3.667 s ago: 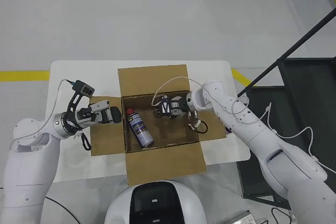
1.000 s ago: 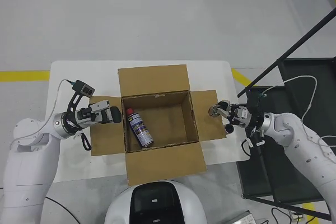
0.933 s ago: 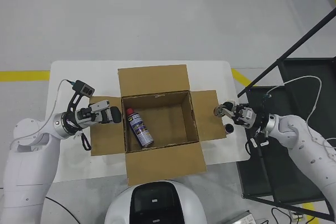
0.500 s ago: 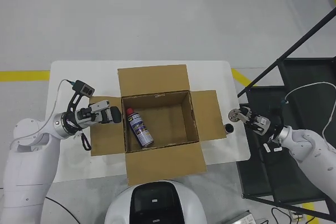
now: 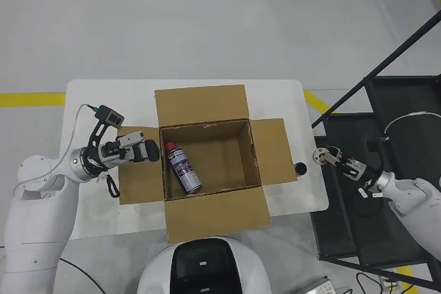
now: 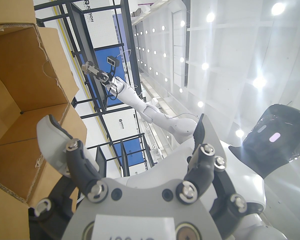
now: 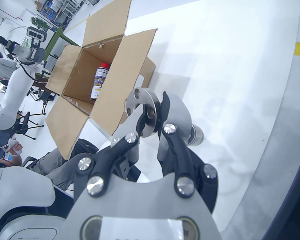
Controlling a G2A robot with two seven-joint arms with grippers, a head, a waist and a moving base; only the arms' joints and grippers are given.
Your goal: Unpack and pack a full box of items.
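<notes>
An open cardboard box point(image 5: 206, 158) stands mid-table, its four flaps spread out. A red-capped spray can point(image 5: 182, 167) lies along its left inner wall, and the right wrist view shows the can point(image 7: 99, 81) inside the box point(image 7: 72, 76) too. My left gripper point(image 5: 143, 145) hovers open over the left flap, nothing between its fingers point(image 6: 52, 136). My right gripper point(image 5: 325, 156) is past the table's right edge, shut on a round metal flange point(image 7: 143, 112) with bolt holes.
A small dark round part point(image 5: 300, 168) sits at the white table's point(image 5: 110, 95) right edge, near the right flap. A black metal rack point(image 5: 397, 140) stands just right of the table, under my right arm. A yellow floor line point(image 5: 22, 98) runs behind.
My right gripper has carried the metal flange out of the box, over the right flap and off past the table's right edge. The left arm and the can have stayed put.
</notes>
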